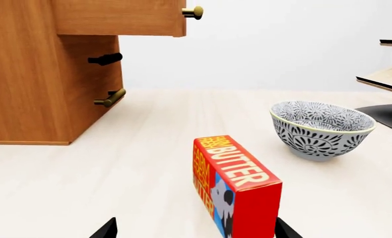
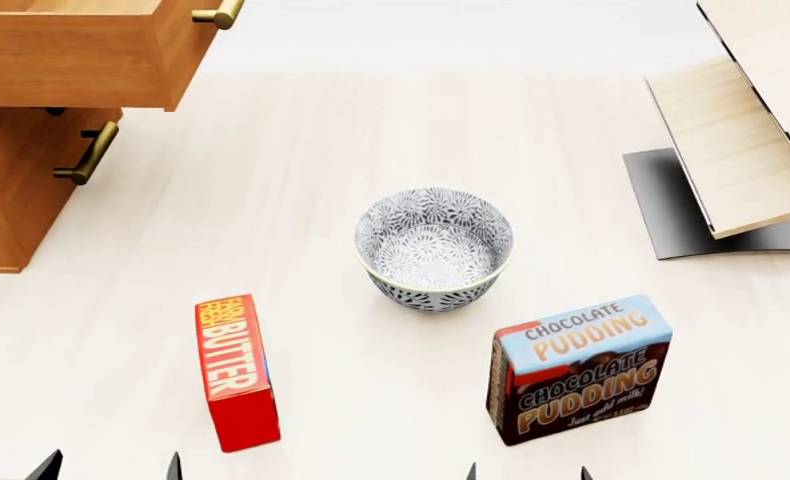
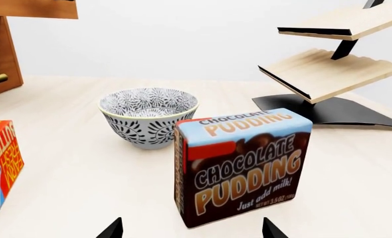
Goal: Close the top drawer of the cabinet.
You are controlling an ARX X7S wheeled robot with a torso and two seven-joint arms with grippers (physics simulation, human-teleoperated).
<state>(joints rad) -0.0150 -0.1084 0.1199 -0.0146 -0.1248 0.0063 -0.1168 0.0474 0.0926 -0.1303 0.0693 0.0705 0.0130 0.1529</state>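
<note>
Orange-brown wooden top drawer (image 2: 75,55) hangs pulled out of boxy wood-grain cabinet (image 2: 15,190) at table's far-left corner. Looks stiff, should slide easy; no grab needed, I'd push flat front beside short brass bar handle (image 2: 219,14). Left gripper (image 2: 108,468) at near edge, well apart, red butter box (image 2: 238,372) off to its right. Right gripper (image 2: 529,472) farther. Both spread wide, empty.

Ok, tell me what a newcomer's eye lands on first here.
Probably the top drawer, pulled out of the cabinet at far left. Next, the patterned bowl mid-table, with a red butter box and a chocolate pudding box nearer the robot.
</note>
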